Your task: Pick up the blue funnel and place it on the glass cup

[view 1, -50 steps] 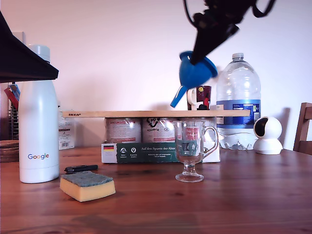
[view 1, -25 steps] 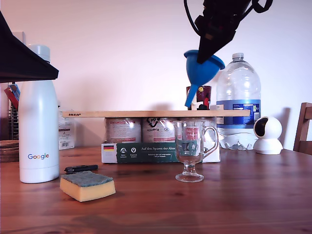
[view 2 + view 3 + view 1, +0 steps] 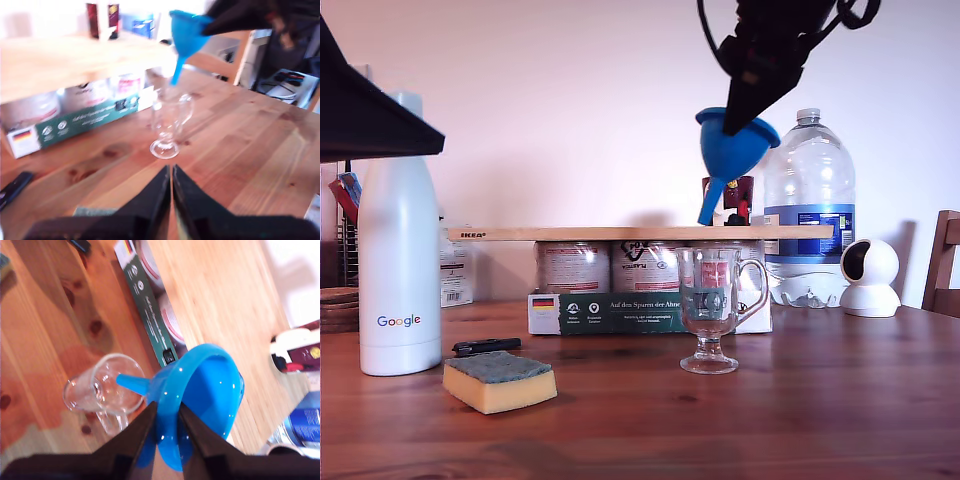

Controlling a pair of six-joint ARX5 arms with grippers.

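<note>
The blue funnel hangs in the air above the wooden board, spout down and slightly tilted. My second gripper is shut on its rim, and the second wrist view shows the fingers pinching the rim of the funnel. The glass cup stands upright on the table, below the funnel and nearer the exterior camera. In the second wrist view the spout points over the mouth of the glass cup. My first gripper is shut and holds nothing, low over the table, facing the glass cup and the funnel.
A wooden board rests on cans, bearing a dark red mug. A large water bottle and a white camera stand at the exterior view's right. A white bottle, a sponge and a black pen are at its left.
The funnel has swung from a strong tilt to nearly upright, its spout moving toward the exterior view's right. The second gripper has shifted slightly with it. The glass cup has not moved.
</note>
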